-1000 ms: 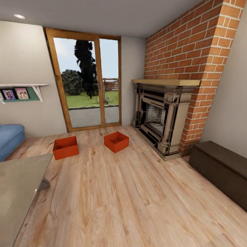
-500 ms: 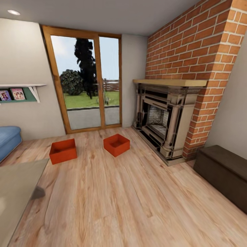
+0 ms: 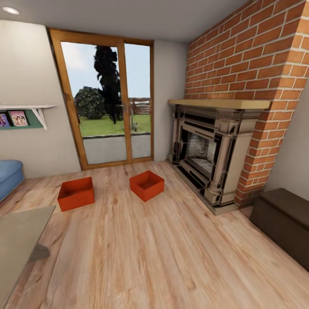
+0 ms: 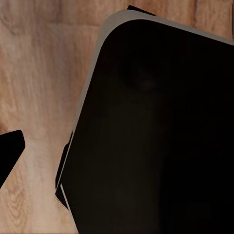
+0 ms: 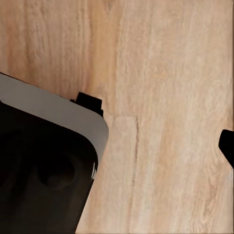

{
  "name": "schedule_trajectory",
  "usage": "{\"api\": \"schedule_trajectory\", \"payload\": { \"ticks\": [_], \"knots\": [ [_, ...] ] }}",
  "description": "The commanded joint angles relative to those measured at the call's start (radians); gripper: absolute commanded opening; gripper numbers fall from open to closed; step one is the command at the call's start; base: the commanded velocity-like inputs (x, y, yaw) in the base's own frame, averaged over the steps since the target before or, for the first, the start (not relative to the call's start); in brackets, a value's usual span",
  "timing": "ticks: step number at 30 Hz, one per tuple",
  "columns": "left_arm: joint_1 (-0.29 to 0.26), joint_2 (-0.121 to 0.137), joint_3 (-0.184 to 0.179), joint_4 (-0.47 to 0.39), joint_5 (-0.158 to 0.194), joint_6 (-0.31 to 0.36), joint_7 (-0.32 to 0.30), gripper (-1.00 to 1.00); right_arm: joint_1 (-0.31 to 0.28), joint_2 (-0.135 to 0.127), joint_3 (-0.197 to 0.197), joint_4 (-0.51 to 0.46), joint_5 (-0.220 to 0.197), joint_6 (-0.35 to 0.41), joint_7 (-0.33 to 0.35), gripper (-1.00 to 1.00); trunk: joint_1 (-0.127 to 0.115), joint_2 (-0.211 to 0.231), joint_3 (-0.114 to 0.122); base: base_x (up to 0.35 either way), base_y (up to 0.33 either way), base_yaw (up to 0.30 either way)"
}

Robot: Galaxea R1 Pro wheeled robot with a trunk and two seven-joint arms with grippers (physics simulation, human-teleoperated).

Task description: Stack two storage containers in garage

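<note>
Two red-orange open-topped storage containers sit apart on the light wood-plank floor of the living room, in front of the glass patio door. The left container lies nearer the blue sofa. The right container is turned at an angle, nearer the fireplace. Both look empty. Each wrist view looks down at wood planks and the robot's own dark, grey-edged body. A dark fingertip pokes in at one edge of the left wrist view, another fingertip at an edge of the right wrist view. Their spread is not visible.
An ornate stone fireplace in a brick chimney stands at the right, with a dark brown bench nearer along that wall. A blue sofa and a low grey-green table stand at the left. Open plank floor leads to the containers.
The whole head view has shifted: the camera has moved forward and turned a little right, so the fireplace and containers look larger. The containers themselves have not moved.
</note>
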Motion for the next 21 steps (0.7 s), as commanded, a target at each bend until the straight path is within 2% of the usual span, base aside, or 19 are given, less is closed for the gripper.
{"api": "schedule_trajectory", "payload": {
  "ticks": [1, 21],
  "knots": [
    [0.0, 0.0, 0.003, -0.001, 0.002, -0.001, 0.002, 1.0, -0.001, -0.001, 0.006, 0.003, -0.006, -0.007, -0.002, 1.0, 0.001, 0.0, -0.001, 0.323, 0.0, 0.214],
    [0.0, 0.001, 0.003, -0.001, 0.003, 0.0, 0.002, 1.0, -0.001, -0.003, 0.005, 0.003, -0.007, -0.007, -0.002, 1.0, 0.001, 0.0, -0.001, 0.323, 0.0, 0.265]
  ]
}}
